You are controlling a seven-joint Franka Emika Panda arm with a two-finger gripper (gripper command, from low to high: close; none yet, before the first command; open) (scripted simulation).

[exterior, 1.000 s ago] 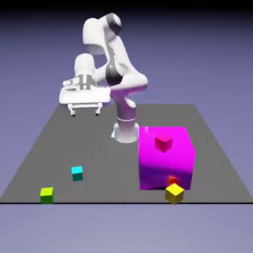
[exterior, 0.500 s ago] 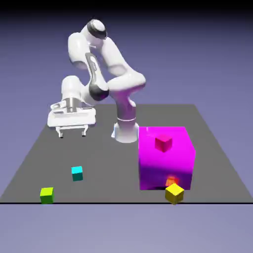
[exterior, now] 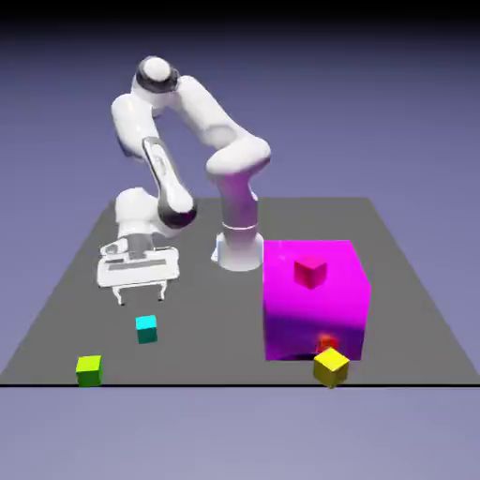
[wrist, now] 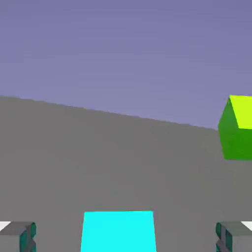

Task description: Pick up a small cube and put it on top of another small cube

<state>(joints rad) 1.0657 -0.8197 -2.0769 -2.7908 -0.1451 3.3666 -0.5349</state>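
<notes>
A tiny cyan small cube (exterior: 146,328) rests on the dark table toward the exterior view's left. My gripper (exterior: 140,298) hangs just above and behind it, jaws open and pointing down, nothing between them. In the hand view the cyan cube (wrist: 118,231) fills the bottom middle, between the two grey fingertips (wrist: 19,236) at the corners. Another small cube, red (exterior: 310,271), sits on top of the big magenta block (exterior: 314,298).
A lime-green cube (exterior: 89,369) lies near the table's front edge at the exterior view's left and shows in the hand view (wrist: 237,128) at the right. A yellow cube (exterior: 331,366) sits in front of the magenta block. The robot's base (exterior: 238,248) stands behind.
The arm has swung down and toward the camera, lowering the open gripper from high at the back to just above the cyan cube. No cube has moved.
</notes>
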